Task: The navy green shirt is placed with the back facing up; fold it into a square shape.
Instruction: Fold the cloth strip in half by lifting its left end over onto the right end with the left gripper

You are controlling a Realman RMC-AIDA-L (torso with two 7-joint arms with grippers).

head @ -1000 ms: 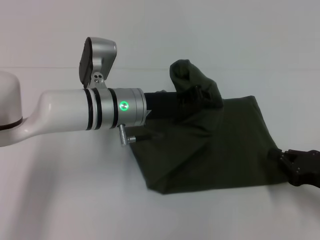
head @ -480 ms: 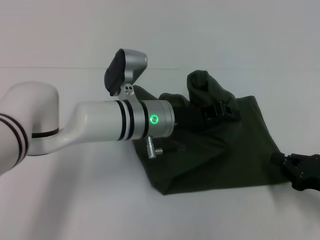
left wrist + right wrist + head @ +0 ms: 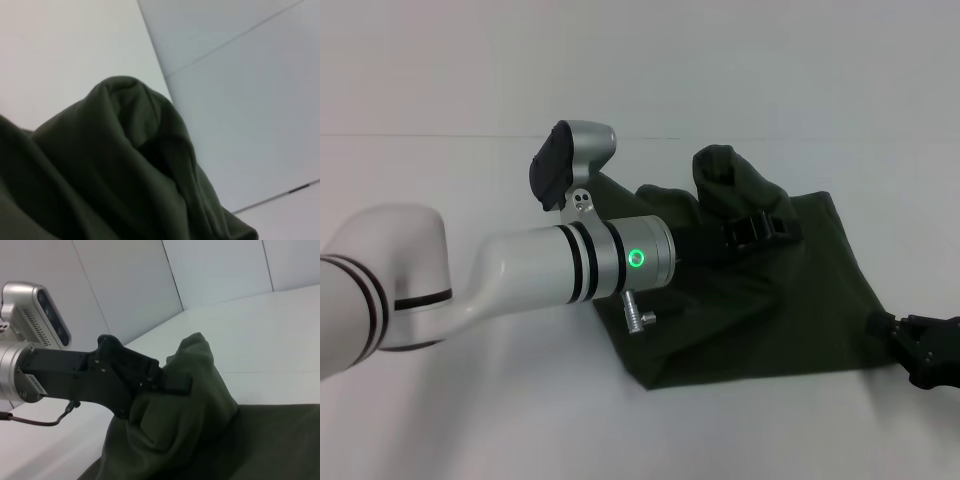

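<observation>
The navy green shirt [image 3: 770, 310] lies partly folded on the white table, right of centre in the head view. My left gripper [image 3: 760, 228] reaches in from the left and is shut on a bunched fold of the shirt, held raised above the rest of the cloth. In the right wrist view its black fingers [image 3: 172, 382] clamp the hump of fabric [image 3: 195, 405]. The lower left of the left wrist view is filled by that raised fold [image 3: 115, 165]. My right gripper [image 3: 923, 350] sits low at the shirt's near right corner, at the head view's right edge.
The white table [image 3: 470, 420] spreads around the shirt, with a pale wall [image 3: 640, 60] behind it. My left forearm [image 3: 550, 275] and its wrist camera [image 3: 570, 165] cover the shirt's left part in the head view.
My left gripper has carried the raised fold to the right over the shirt. My right gripper has barely moved and stays at the corner.
</observation>
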